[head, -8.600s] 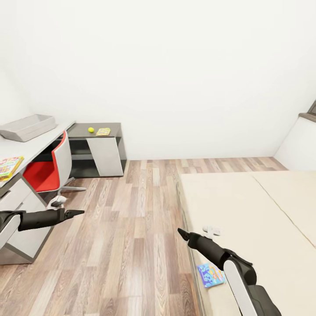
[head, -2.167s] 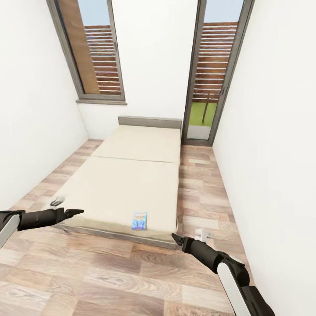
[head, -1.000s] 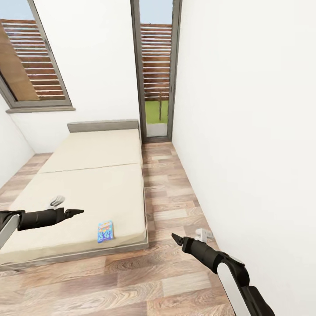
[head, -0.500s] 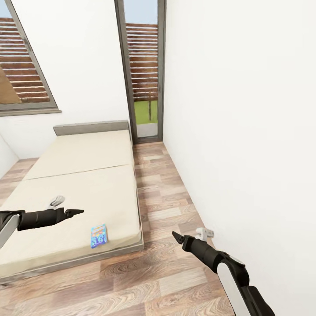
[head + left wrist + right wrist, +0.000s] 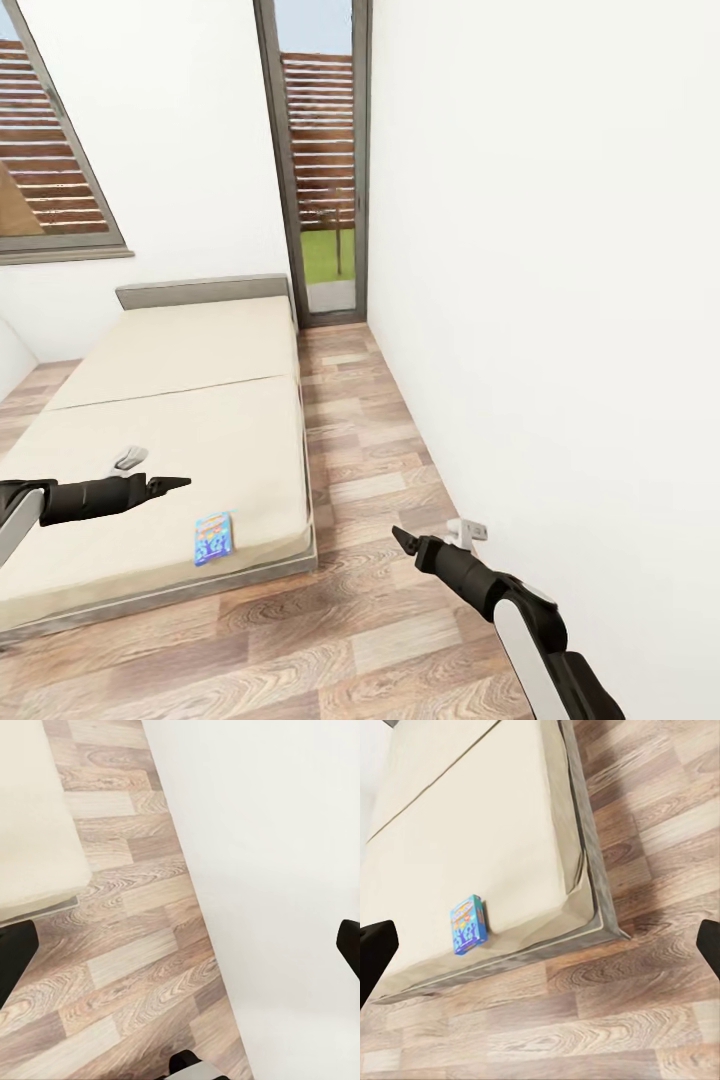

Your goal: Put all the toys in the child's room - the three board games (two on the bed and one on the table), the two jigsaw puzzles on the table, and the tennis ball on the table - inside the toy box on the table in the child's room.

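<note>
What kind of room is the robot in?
It looks like a bedroom: a low bed with a beige mattress, tall windows, a wood-plank floor, and a small blue board game on the bed.

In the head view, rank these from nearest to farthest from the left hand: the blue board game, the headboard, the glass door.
From the left hand:
1. Blue board game, at the bed's foot edge, just beyond the hand.
2. Headboard, at the bed's far end.
3. Glass door, in the far wall past the headboard.
</note>
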You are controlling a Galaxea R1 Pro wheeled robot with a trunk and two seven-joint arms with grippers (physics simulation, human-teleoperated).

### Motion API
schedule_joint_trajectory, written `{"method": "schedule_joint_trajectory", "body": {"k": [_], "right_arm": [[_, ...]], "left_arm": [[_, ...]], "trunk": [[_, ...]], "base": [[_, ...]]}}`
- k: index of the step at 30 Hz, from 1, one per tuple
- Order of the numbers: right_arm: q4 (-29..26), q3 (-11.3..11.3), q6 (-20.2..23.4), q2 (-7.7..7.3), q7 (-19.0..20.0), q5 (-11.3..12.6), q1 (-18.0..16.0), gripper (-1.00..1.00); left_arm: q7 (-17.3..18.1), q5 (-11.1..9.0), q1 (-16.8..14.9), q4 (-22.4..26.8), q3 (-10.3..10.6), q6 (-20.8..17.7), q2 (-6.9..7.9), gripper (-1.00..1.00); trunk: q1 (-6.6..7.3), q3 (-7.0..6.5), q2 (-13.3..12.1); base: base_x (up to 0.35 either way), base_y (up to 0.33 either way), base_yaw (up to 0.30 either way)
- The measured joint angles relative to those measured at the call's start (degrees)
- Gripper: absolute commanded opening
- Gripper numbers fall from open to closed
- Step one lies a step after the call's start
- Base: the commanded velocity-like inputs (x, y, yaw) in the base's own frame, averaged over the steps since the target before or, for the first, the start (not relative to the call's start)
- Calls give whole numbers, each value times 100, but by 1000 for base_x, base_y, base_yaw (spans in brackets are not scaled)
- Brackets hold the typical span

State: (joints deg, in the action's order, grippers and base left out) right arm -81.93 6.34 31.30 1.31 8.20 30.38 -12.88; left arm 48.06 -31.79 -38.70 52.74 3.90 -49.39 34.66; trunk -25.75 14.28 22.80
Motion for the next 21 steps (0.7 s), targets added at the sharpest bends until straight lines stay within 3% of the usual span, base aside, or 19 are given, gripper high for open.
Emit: {"method": "schedule_joint_trajectory", "body": {"k": [10, 21], "right_arm": [[-2, 23, -5, 26, -83, -14, 0, 100], [-1, 71, 32, 186, -685, 15, -1, 100]], "left_arm": [[0, 4, 1, 1, 0, 0, 0, 100], [0, 3, 3, 1, -2, 1, 1, 100]], "trunk": [[0, 0, 0], [1, 0, 0]], "base": [[0, -6, 16], [83, -102, 224]]}}
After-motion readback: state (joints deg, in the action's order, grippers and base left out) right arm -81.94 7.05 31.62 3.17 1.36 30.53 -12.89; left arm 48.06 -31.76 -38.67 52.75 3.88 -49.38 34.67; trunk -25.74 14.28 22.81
